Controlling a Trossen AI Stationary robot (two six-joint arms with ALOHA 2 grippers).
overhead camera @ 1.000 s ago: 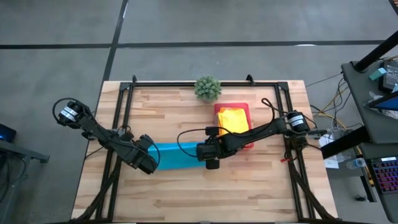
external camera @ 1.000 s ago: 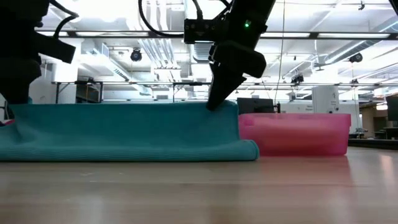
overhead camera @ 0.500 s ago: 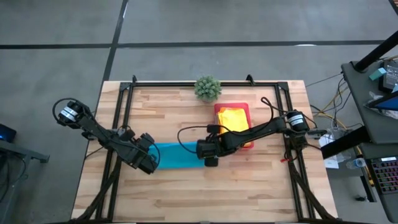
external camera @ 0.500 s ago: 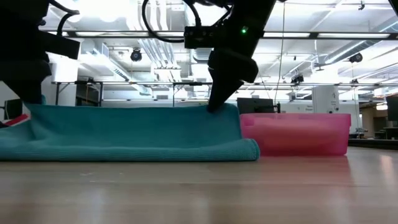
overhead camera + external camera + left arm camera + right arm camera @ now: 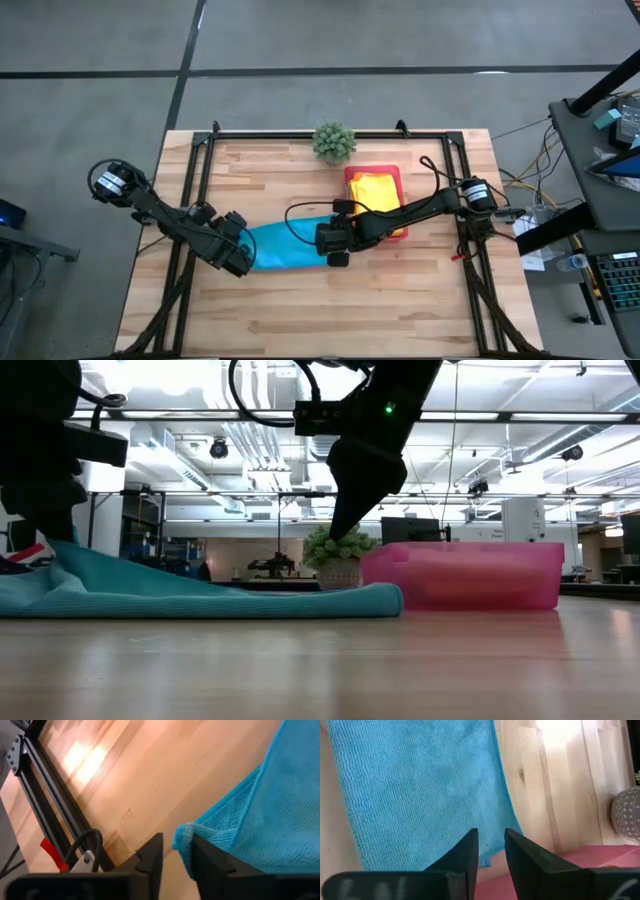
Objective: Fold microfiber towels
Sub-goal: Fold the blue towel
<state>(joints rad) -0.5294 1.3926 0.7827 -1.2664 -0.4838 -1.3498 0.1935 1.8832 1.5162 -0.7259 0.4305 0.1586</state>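
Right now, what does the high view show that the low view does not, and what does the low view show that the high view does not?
Only the high view shows the yellow towel lying in the pink tray, and both whole arms. Only the low view shows the room behind the table and the tray's side wall. Both show the turquoise towel, the potted plant, the left gripper at one end of that towel and the right gripper at the other.

Overhead, table-level, two close wrist views; all share turquoise towel [image 5: 285, 247].

wooden table [image 5: 300, 310], turquoise towel [image 5: 285, 246], pink tray [image 5: 394, 176], plant [image 5: 334, 141]
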